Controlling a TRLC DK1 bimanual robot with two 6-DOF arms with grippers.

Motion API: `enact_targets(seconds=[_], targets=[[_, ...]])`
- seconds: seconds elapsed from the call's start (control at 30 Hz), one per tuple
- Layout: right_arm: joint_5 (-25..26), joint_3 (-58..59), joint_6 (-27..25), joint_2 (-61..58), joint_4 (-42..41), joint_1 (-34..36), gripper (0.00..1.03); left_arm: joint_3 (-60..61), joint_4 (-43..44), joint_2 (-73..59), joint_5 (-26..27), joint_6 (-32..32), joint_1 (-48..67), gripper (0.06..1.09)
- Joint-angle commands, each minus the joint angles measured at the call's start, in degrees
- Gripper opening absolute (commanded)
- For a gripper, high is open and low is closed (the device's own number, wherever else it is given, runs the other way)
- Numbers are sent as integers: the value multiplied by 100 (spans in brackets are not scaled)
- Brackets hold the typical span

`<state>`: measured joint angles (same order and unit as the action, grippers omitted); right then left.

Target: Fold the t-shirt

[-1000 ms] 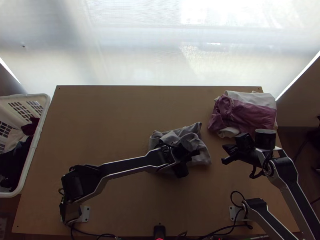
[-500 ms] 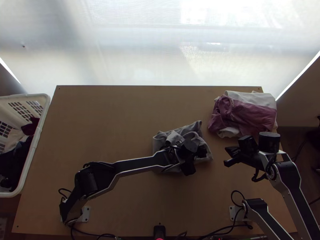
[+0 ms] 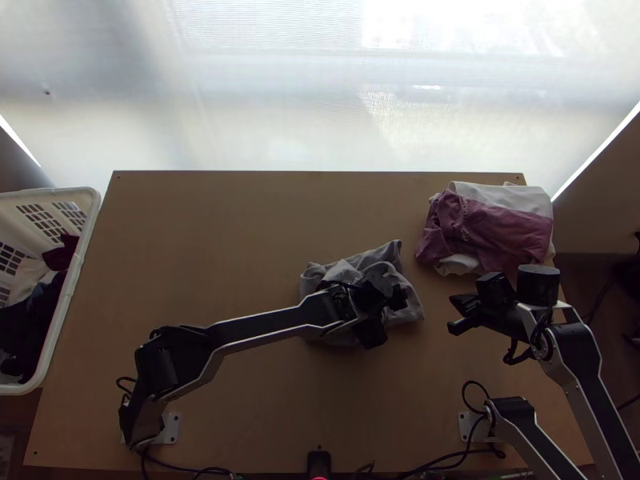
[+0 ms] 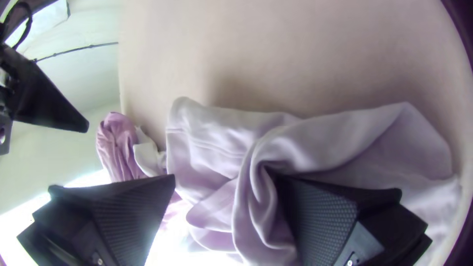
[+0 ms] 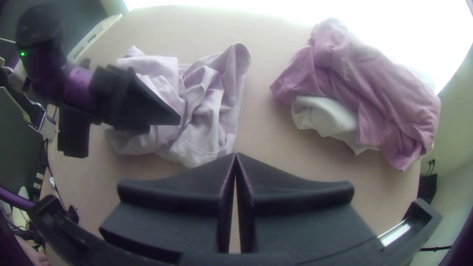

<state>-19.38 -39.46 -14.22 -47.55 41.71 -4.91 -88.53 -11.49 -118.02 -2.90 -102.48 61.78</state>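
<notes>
T-shirt (image 3: pixel 378 260) lies bunched on desk (image 3: pixel 232 240); expect light, soft, limp handling
Your left pincer (image 4: pixel 224 178) stands wide at raised folds (image 4: pixel 252 197); right pincer (image 5: pixel 235 155) closed, empty
Take hold at outer edge (image 5: pixel 240 61), layers together

White light (image 3: pixel 464 28) glows through a pale, gauzy screen (image 3: pixel 272 104) beyond the wooden table (image 3: pixel 200 240). At the top view's right, a dim wall (image 3: pixel 596 212) meets dark floor (image 3: pixel 588 280).
</notes>
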Motion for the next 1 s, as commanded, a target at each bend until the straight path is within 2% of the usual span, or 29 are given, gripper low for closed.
enact_targets(seconds=[0.0,0.23,0.37,0.53,0.7,0.77,0.87,0.97], targets=[[-31,26,-37,-9,3,7,3,-1035,-1594,-90,219,958,-8,104],[-84,26,-55,26,3,42,3,-1975,-2842,-195,281,1476,-52,104],[-110,9,-81,0,3,34,3,-2291,-3510,-55,281,2179,-105,104],[-154,-9,-160,-123,-41,16,3,-2555,-4134,218,272,3568,-96,104],[-163,-88,-257,-299,-120,-1,3,-3311,-5127,226,272,5545,-403,104],[-163,-105,-274,-395,-190,-54,3,-3434,-5364,270,272,6460,-667,103],[-163,-158,-222,-580,-348,-415,3,-3302,-5505,481,281,7444,-992,102],[-154,-272,-81,-808,-480,-986,3,-2986,-5267,886,281,8217,-1186,84]])
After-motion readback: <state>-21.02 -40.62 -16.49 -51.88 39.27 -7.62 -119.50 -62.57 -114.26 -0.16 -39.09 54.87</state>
